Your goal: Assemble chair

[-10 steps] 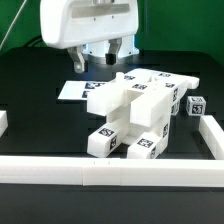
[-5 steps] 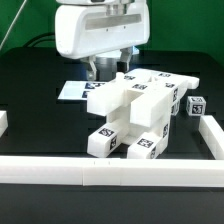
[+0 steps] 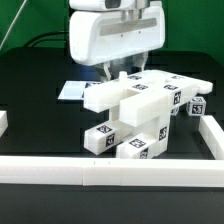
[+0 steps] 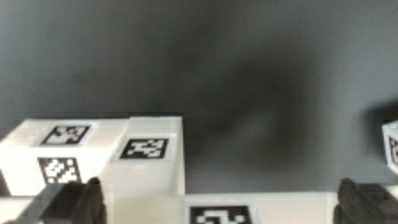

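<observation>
The chair (image 3: 135,115) is a cluster of glossy white tagged parts in the middle of the black table, with blocks stacked under a long slab. A small loose cube (image 3: 197,107) lies at its right end in the exterior view. My gripper (image 3: 115,73) hangs just above and behind the cluster's top, jaws wide open and empty. In the wrist view, tagged white blocks (image 4: 98,148) lie below, and another tagged part (image 4: 222,212) sits between the dark fingers (image 4: 71,205). Nothing is gripped.
The marker board (image 3: 70,90) lies flat behind the chair on the exterior view's left. Low white border rails run along the front (image 3: 110,170), the right (image 3: 212,135) and the left (image 3: 3,122). A white piece (image 4: 390,140) shows at the wrist view's edge.
The gripper has travelled toward the exterior view's right and come over the chair's top, staying open. The chair has turned a little, its right end shifting toward the exterior view's right.
</observation>
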Robot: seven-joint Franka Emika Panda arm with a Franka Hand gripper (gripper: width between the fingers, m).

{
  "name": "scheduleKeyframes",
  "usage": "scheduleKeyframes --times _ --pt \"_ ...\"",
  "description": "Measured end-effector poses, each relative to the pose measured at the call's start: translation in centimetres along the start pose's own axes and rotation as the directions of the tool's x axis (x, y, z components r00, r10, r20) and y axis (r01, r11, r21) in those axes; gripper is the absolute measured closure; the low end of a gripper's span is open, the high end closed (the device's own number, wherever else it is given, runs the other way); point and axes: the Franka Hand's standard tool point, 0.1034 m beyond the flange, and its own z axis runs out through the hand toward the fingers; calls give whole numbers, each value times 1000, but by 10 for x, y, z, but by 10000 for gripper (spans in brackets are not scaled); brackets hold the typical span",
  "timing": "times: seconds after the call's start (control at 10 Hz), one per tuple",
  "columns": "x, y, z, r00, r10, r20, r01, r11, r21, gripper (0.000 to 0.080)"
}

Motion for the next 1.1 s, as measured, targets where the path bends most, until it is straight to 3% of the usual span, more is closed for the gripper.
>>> scheduleKeyframes --times 0.6,0.7,1.1 --pt "33 23 -6 999 53 -7 -53 999 4 151" --pt "34 25 -7 999 52 -15 -52 999 -8 151" --pt "34 22 -5 994 112 -13 -112 994 -1 151"
